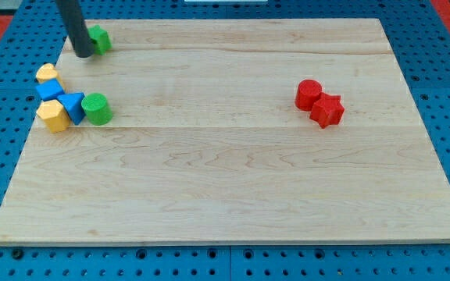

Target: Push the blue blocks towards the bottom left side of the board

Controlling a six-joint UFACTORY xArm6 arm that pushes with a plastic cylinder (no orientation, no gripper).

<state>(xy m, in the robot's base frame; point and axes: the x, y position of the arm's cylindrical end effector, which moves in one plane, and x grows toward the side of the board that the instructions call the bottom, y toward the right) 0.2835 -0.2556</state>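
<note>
Blocks: two blue, clustered.

The scene is evenly and brightly lit from above. Short soft shadows are cast beneath the blocks. The board is sharply rendered; no glare is seen.

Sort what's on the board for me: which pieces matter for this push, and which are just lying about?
Job:
blue blocks, clustered at the view's left edge
my tip, behind that cluster

Lying about:
yellow blocks
green cylinder
green block beside my tip
red blocks
</note>
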